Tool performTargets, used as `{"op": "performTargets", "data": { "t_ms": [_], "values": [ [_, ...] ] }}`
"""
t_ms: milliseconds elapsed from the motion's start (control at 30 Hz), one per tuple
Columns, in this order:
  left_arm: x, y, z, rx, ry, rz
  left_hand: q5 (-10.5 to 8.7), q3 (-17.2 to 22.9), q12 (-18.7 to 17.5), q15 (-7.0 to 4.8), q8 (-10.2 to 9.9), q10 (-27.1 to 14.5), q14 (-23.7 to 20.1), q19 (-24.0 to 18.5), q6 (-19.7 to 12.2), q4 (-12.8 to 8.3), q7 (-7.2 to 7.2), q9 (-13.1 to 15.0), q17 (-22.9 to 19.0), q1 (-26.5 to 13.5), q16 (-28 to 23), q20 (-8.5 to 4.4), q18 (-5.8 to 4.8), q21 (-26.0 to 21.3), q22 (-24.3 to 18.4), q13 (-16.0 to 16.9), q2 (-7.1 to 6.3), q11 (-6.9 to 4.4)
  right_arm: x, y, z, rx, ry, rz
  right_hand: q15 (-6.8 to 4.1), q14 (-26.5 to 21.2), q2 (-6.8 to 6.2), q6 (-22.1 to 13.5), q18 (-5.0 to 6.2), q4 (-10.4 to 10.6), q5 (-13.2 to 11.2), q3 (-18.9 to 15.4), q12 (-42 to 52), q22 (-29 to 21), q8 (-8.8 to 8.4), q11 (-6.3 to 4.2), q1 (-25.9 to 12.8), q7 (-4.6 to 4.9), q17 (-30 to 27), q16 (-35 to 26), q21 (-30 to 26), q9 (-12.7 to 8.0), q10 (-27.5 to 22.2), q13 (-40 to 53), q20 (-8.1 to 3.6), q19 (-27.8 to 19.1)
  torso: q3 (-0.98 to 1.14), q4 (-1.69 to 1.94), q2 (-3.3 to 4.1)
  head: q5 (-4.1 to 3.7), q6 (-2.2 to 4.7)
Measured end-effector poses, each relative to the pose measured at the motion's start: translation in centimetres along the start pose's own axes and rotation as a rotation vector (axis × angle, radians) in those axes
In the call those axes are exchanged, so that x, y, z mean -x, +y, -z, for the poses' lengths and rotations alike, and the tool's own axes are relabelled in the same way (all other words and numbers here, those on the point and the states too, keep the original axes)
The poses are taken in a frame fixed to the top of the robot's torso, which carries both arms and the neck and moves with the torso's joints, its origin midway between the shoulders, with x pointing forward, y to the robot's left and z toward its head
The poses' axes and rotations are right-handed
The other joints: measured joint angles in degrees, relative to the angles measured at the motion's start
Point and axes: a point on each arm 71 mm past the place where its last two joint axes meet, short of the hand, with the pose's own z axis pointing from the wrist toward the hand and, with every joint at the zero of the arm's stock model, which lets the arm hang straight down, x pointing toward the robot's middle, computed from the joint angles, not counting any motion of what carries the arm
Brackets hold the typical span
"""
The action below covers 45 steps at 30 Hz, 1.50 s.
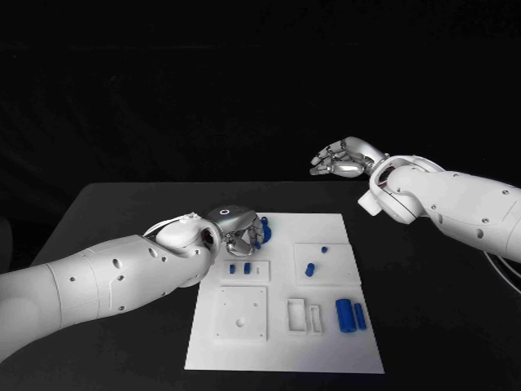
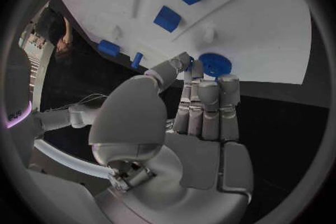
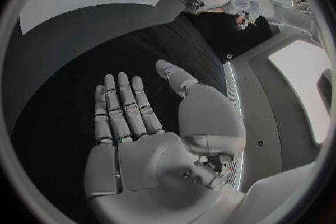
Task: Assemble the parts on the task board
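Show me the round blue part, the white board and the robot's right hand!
round blue part (image 2: 214, 64), left wrist view, its flat face.
white board (image 1: 331, 350), head view, bare near corner.
right hand (image 1: 344, 158), head view, middle of the hand.

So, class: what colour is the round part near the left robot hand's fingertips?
Blue round part; clearest in the left wrist view.
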Motion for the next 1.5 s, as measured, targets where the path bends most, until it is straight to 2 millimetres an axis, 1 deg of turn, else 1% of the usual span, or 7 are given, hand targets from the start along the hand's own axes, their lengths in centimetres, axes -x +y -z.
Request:
{"op": "performTargets", "data": {
  "t_ms": [200, 400, 733, 900, 1367, 1500],
  "values": [
    [0.6, 0.9, 1.1, 0.021, -0.008, 0.036, 0.00, 0.0, 0.0, 0.00, -0.1, 0.0, 0.0, 0.0, 0.0, 0.0, 0.00, -0.1, 0.0, 0.0, 0.0, 0.01, 0.00, 0.0, 0.0, 0.0, -0.01, 0.00, 0.1, -0.1, 0.1, -0.002, -0.002, 0.001, 0.00, 0.0, 0.00, 0.0, 0.00, 0.0, 0.0, 0.0, 0.0, 0.0, 0.00, 0.00, 0.0, 0.00, -0.1, 0.0, 0.0, 0.0, 0.0, 0.0, 0.00, 0.0, 0.01, 0.04, -0.01, -0.02, 0.02],
    [0.6, 1.7, 1.7, 0.045, 0.004, 0.056, -0.01, 0.1, 0.0, 0.01, 0.1, 0.0, 0.0, 0.0, 0.0, -0.1, -0.02, -0.1, 0.0, 0.0, 0.0, 0.01, 0.00, 0.0, 0.0, 0.0, -0.03, 0.00, 0.2, -0.1, 0.1, -0.003, -0.002, 0.001, 0.00, 0.0, 0.00, 0.0, 0.00, 0.0, 0.0, 0.0, 0.0, 0.1, 0.00, 0.00, 0.0, 0.00, 0.0, 0.0, 0.0, -0.1, 0.0, 0.0, 0.00, 0.0, -0.03, 0.07, -0.01, -0.13, 0.02],
    [0.4, 2.4, 1.9, 0.068, 0.029, 0.067, -0.02, 0.1, 0.1, -0.17, 0.1, 0.2, 0.2, 0.1, -0.1, -0.2, -0.05, -0.1, 0.0, 0.0, 0.0, 0.10, -0.01, 0.0, 0.0, 0.0, -0.04, -0.19, 0.1, -0.1, 0.1, -0.003, -0.002, 0.001, 0.00, 0.0, 0.00, 0.0, 0.00, 0.0, 0.0, 0.0, 0.0, 0.1, 0.00, 0.00, 0.0, 0.00, 0.0, 0.0, 0.0, -0.1, 0.0, 0.0, 0.00, 0.0, -0.10, 0.08, -0.01, -0.09, -0.03],
    [0.4, 2.8, 1.9, 0.079, 0.038, 0.067, -0.22, 0.2, 0.1, -0.11, 0.1, 0.2, 0.3, 0.1, 0.0, -0.1, 0.01, -0.1, 0.0, 0.0, 0.0, 0.11, 0.00, 0.0, 0.0, 0.0, -0.05, -0.19, 0.1, -0.2, 0.1, -0.003, -0.002, 0.001, 0.00, 0.0, 0.00, 0.0, 0.01, 0.0, 0.0, 0.0, 0.0, 0.1, 0.00, 0.00, 0.0, 0.00, 0.0, 0.0, 0.0, 0.0, 0.0, 0.0, 0.00, 0.0, -0.09, 0.05, 0.01, -0.02, -0.05],
    [0.2, 2.8, 2.0, 0.086, 0.057, 0.071, -0.23, 0.2, 0.1, -0.10, 0.0, 0.2, 0.3, 0.1, 0.1, -0.1, 0.08, -0.2, 0.0, -0.2, 0.0, 0.12, -0.01, 0.0, 0.0, 0.0, 0.03, -0.22, 0.1, -0.2, 0.1, -0.004, -0.001, 0.000, 0.00, 0.0, 0.00, 0.0, 0.00, 0.0, 0.0, 0.0, 0.0, 0.2, -0.01, 0.00, 0.0, 0.00, -0.1, 0.0, -0.2, -0.1, 0.0, 0.0, 0.00, 0.0, 0.00, -0.04, 0.03, 0.07, -0.20],
    [0.1, 2.8, 1.9, 0.085, 0.060, 0.071, -0.23, 0.2, 0.1, -0.10, -0.1, 0.1, 0.3, 0.1, 0.1, -0.1, 0.08, -0.2, -0.1, -0.3, 0.0, 0.11, 0.00, 0.0, 0.0, 0.0, 0.04, -0.27, 0.1, -0.2, 0.1, -0.004, -0.002, 0.001, 0.00, 0.0, 0.00, 0.0, 0.01, 0.0, 0.0, 0.0, 0.0, 0.2, -0.01, 0.00, 0.0, 0.00, -0.1, 0.0, -0.2, -0.1, 0.0, 0.0, 0.21, 0.2, 0.01, -0.04, 0.03, 0.07, -0.24]
  ]
}}
